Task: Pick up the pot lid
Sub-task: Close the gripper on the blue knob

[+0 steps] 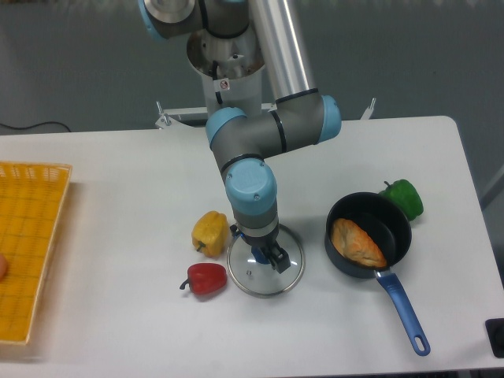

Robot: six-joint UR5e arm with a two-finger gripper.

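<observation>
You have a bright, fairly even light across the white table (118,260), with faint, soft-edged shadows; you can't tell exactly where it comes from. The dark grey background (409,55) beyond it looks much dimmer. Inside the black frying pan (383,214) you lose most detail to darkness, while the glass pot lid (256,280) looks pale, its rim easy to trace. Your picture is slightly soft in fine detail, but outlines read clearly.
</observation>
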